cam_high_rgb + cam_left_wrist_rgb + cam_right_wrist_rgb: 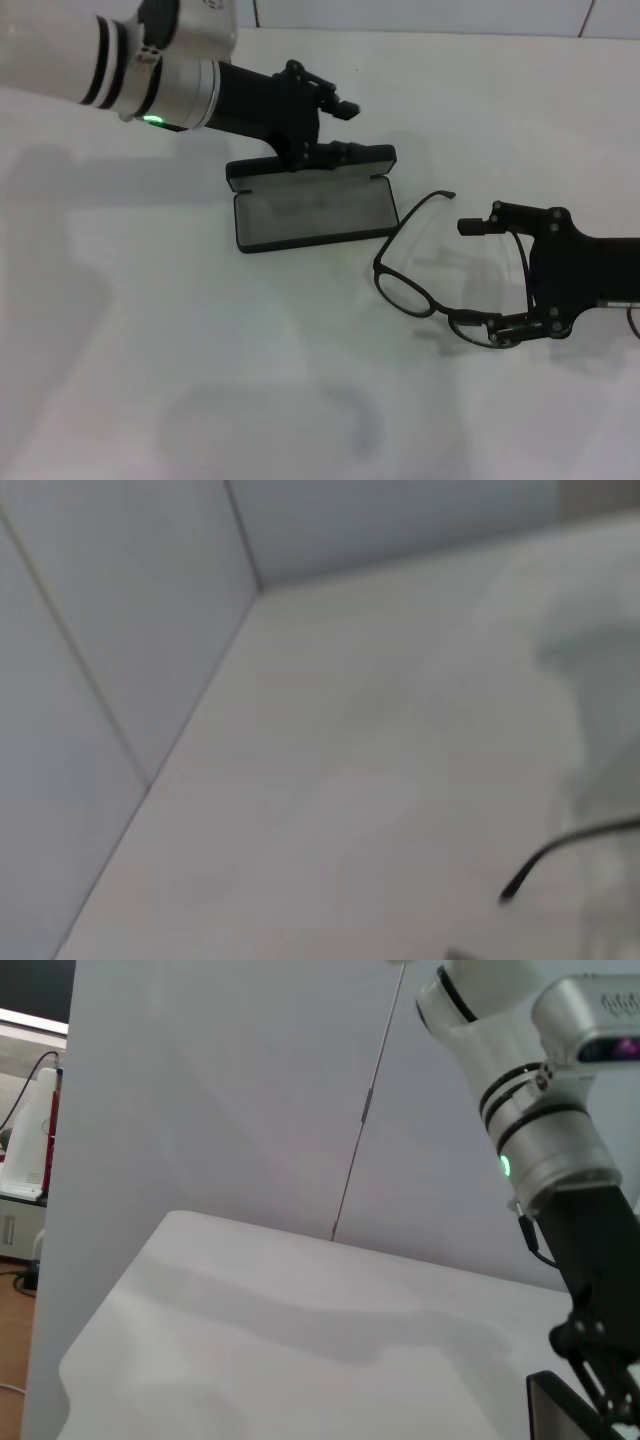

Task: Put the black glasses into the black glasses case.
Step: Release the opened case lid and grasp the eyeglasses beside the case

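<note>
Your right gripper (495, 280) is open above the black glasses (440, 285), its lower finger over the frame at the right-hand lens while the upper finger sits above the far temple arm. The glasses lie unfolded, the free temple arm reaching toward the black glasses case (312, 210), which lies open just beside them on the white counter (200, 380), grey lining up. Your left gripper (325, 125) sits at the raised lid along the case's far edge, seemingly pressed on it; its fingers are partly open. A pale wall (250, 1090) stands behind the counter.
</note>
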Action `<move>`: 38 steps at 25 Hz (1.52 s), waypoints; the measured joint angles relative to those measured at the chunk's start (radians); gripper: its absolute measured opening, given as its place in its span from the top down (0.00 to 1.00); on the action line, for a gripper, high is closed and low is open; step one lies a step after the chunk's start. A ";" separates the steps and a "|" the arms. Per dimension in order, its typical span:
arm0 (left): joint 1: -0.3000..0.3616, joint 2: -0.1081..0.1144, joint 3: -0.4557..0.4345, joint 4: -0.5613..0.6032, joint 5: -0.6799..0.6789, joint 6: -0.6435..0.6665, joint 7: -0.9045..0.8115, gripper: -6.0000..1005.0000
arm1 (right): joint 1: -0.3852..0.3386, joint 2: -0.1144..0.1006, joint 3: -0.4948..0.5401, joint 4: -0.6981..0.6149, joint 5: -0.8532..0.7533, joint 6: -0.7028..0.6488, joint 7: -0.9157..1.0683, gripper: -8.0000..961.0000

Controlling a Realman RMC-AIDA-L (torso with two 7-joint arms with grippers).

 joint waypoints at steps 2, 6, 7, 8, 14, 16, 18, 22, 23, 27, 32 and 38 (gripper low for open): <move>0.019 0.008 0.000 -0.001 -0.047 0.062 0.002 0.61 | 0.000 0.000 0.005 0.000 0.005 -0.001 0.001 0.09; 0.092 0.012 0.000 0.005 -0.245 0.156 0.008 0.55 | 0.006 0.002 0.016 -0.012 0.014 -0.005 0.046 0.09; 0.119 0.007 0.000 0.010 -0.303 0.163 0.009 0.55 | 0.011 0.001 0.013 -0.036 0.013 -0.005 0.099 0.09; 0.140 0.003 0.000 0.019 -0.352 0.162 0.012 0.56 | 0.015 0.001 0.010 -0.057 0.001 -0.005 0.137 0.09; 0.282 -0.002 -0.001 0.121 -0.555 0.124 0.034 0.56 | 0.088 0.000 -0.053 -0.326 -0.236 -0.011 0.630 0.09; 0.307 -0.004 -0.001 0.140 -0.603 0.106 0.039 0.56 | 0.137 0.000 -0.072 -0.406 -0.330 -0.027 0.812 0.12; 0.327 -0.005 -0.001 0.166 -0.640 0.083 0.055 0.56 | 0.203 0.001 -0.076 -0.448 -0.409 -0.078 0.983 0.14; 0.342 -0.001 -0.001 0.206 -0.671 0.060 0.076 0.56 | 0.337 -0.001 -0.081 -0.464 -0.538 -0.189 1.199 0.18; 0.342 -0.001 -0.001 0.207 -0.671 0.060 0.070 0.56 | 0.369 0.001 -0.097 -0.463 -0.585 -0.206 1.237 0.19; 0.348 -0.002 -0.002 0.207 -0.670 0.060 0.041 0.56 | 0.440 0.005 -0.235 -0.455 -0.719 -0.190 1.340 0.25; 0.358 -0.005 -0.002 0.215 -0.673 0.060 0.045 0.56 | 0.478 0.011 -0.342 -0.429 -0.755 -0.142 1.401 0.34; 0.357 -0.006 -0.001 0.231 -0.667 0.060 0.056 0.56 | 0.493 0.015 -0.418 -0.399 -0.756 -0.087 1.450 0.44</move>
